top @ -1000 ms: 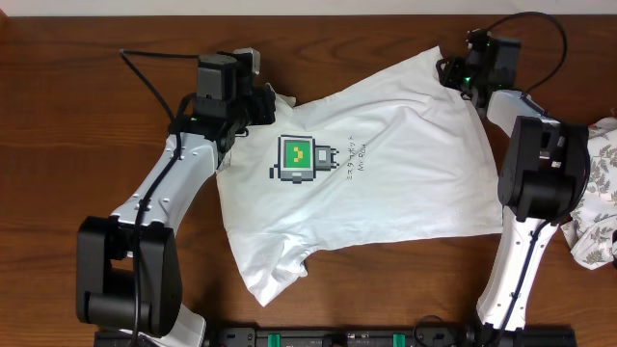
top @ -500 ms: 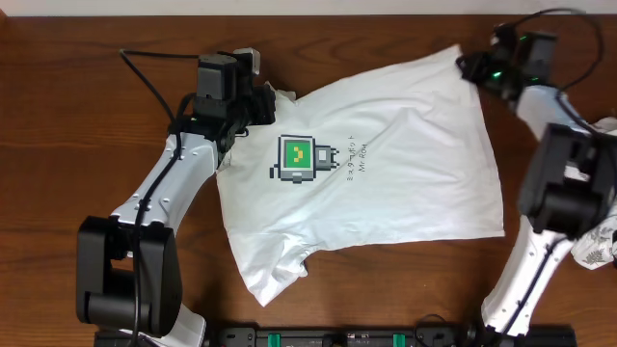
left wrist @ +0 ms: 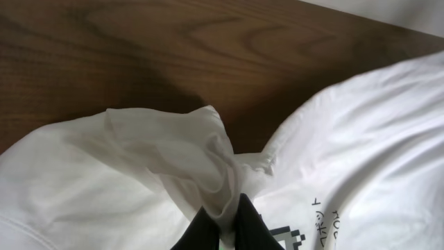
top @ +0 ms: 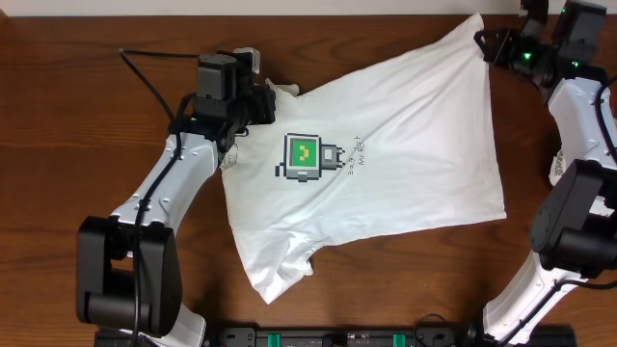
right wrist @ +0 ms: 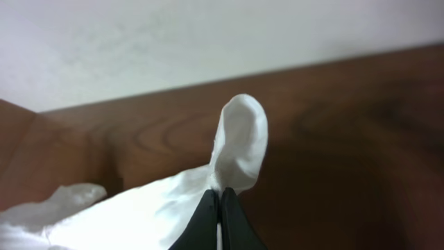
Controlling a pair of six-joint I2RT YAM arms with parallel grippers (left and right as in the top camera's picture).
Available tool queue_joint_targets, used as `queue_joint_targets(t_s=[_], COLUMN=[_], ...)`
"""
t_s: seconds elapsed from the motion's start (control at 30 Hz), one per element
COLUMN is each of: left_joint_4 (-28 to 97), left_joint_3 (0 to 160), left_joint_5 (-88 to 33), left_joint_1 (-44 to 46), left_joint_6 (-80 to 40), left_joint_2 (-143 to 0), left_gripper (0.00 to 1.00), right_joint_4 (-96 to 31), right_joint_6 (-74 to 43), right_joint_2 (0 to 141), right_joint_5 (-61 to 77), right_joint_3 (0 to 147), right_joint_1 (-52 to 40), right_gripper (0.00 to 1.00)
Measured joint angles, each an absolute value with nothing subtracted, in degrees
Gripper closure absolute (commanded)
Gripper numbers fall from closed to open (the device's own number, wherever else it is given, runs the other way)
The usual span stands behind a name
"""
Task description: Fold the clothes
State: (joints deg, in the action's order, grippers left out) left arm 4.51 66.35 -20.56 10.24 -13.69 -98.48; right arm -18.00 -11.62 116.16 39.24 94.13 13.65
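T-shirt [top: 405, 183] corner farther back and right

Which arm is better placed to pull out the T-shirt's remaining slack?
Likely left. The left gripper pinches the T-shirt at a bunched fold, with bare table beside it; the right gripper sits near the far edge, fabric there stretched.

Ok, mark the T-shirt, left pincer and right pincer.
T-shirt [top: 405, 164], overhead view, plain fabric at mid-body.
left pincer [left wrist: 225, 215], left wrist view, midway between fingertips.
right pincer [right wrist: 217, 201], right wrist view, midway between fingertips.
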Motion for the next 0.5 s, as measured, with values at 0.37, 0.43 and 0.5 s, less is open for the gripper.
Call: queue_joint_targets(t_s=[0.37, 0.43, 0.5], left_joint_4=[3.22, 4.40, 6.28], left_joint_3=[66.35, 66.35, 66.35], left_joint_5=[-20.58, -20.58, -20.60], left_joint_1=[9.23, 8.86, 8.62], left_joint_6=[-13.72, -13.72, -13.74], left_joint_2=[-97.86, -96.60, -94.59], left_gripper=[0.91, 0.92, 0.91], right_joint_4=[-29.69, -30.09, -30.39], right_joint_6=[-6.37, -5.39, -4.67], right_joint_2=[115.42, 115.28, 115.20], right_joint_5=[36.56, 36.38, 36.23], right_joint_3=[94.13, 94.13, 94.13], right_joint_1=[13.65, 13.65, 13.65], right_gripper=[0.99, 0.99, 0.99])
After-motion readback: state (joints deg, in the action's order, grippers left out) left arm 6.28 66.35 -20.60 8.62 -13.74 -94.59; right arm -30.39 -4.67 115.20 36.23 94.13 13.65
